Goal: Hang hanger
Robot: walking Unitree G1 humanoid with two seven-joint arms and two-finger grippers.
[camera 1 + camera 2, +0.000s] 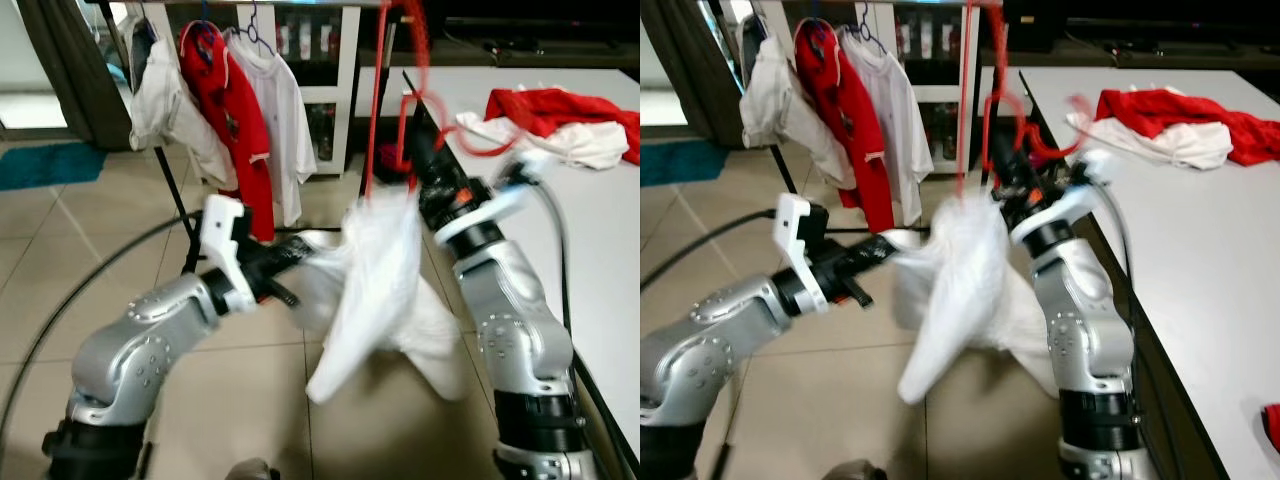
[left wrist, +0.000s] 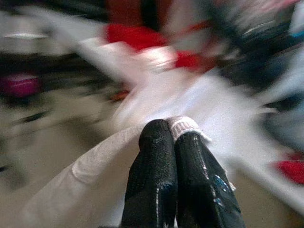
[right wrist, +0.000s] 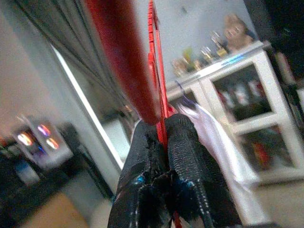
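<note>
Red plastic hanger (image 1: 385, 110), thin and rigid, pinched upright between the closed black fingers of the right gripper (image 3: 164, 128), hook end raised near the table (image 1: 600, 230) edge, well short of the clothes rack (image 1: 165, 170). White shirt (image 1: 375, 290), soft and limp, draped from the hanger and nipped at a ribbed hem by the tightly closed left gripper (image 2: 168, 135). Ribbed rubbery texture on the fingers; smooth tile floor (image 1: 60, 240) below. Risks judged from here: slippery thin plastic twisting in the pinch; cloth sliding off under a pull from the left; swinging fabric snagging garments on the rack, a red shirt (image 1: 225, 120) among them; blur hinting at motion, hook likely to miss the rail.
</note>
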